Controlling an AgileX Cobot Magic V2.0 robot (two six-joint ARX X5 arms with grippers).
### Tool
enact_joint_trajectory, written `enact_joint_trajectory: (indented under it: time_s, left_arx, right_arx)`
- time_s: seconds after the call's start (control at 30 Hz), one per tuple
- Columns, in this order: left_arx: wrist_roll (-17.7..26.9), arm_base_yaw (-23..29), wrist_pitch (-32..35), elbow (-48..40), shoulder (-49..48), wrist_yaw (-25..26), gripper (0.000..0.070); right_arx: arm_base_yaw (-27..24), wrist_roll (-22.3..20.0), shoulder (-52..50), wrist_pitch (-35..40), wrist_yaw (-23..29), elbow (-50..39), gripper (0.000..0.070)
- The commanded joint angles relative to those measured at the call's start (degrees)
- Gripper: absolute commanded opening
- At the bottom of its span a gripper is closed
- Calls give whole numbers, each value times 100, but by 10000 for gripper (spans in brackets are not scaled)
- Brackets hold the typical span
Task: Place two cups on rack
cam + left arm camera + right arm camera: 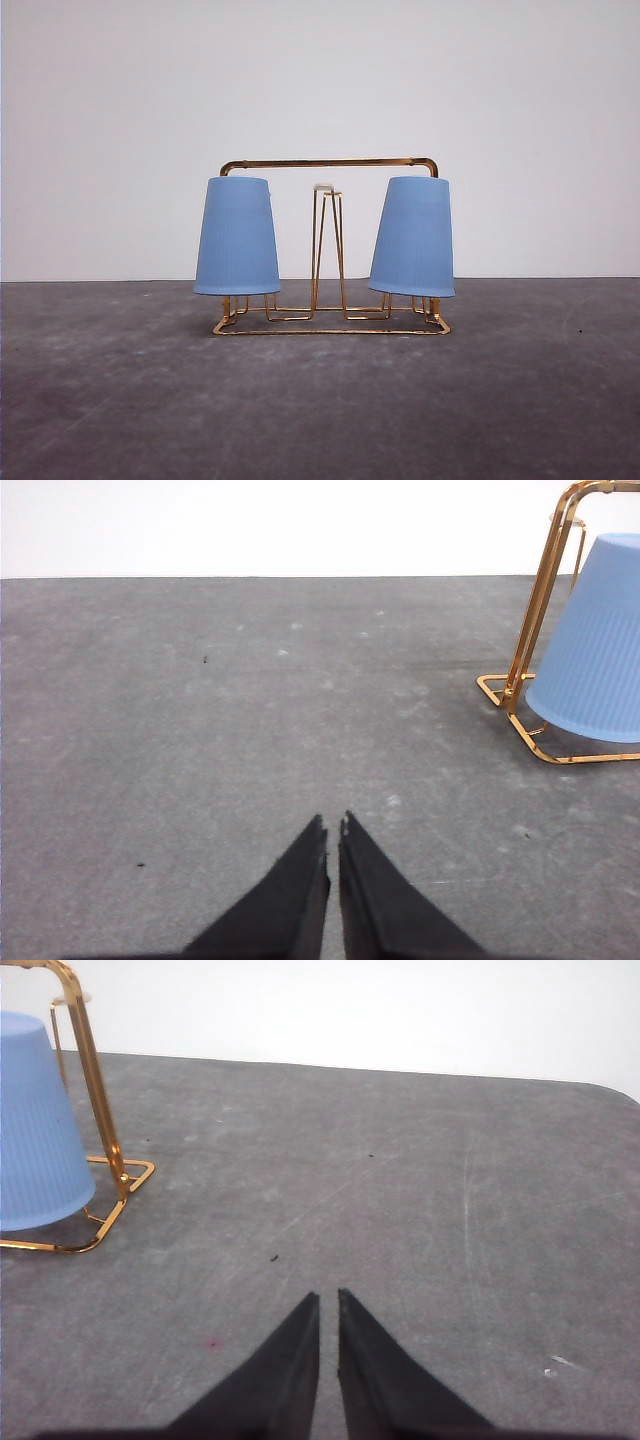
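Cups: two light-blue ribbed plastic tumblers, tapered, no handles, both upside down on the rack. Left cup point(237, 237) sits about straight; right cup point(413, 238) tilts, its rim lower on the outer side. Rims hang just above the wire base, not touching the table.
Rack point(329, 162): thin gold wire, arched rectangular frame w/ rounded corners, flat wire base, centre upright prong w/ white tip point(323, 187) bare between the cups. Stands mid-table, toward the back.
Table point(320, 400): dark grey, mottled, matte, w/ small specks; wide bare surface in front of the rack and to both sides. Far edge meets a plain white wall point(320, 80).
Left gripper point(333, 825): black tapered fingers nearly together, only a slit between tips, holding nothing; rack corner and one cup point(595, 645) well apart from it.
Right gripper point(328, 1300): same, narrow slit, nothing held; other cup point(35, 1125) well apart.
Writing/labels: none readable.
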Motion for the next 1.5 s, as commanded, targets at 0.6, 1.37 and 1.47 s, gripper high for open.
enact_joint_trajectory:
  time_s: [0.6, 1.37, 1.47]
  left_arx:
    - [-31, 0, -28, -83, -7, 0, 0]
    - [-31, 0, -28, -83, -7, 0, 0]
    - [-31, 0, -28, -83, -7, 0, 0]
  right_arx:
    - [2, 31, 7, 57, 2, -11, 32]
    - [2, 32, 7, 57, 2, -11, 32]
    - [2, 33, 7, 57, 2, -11, 32]
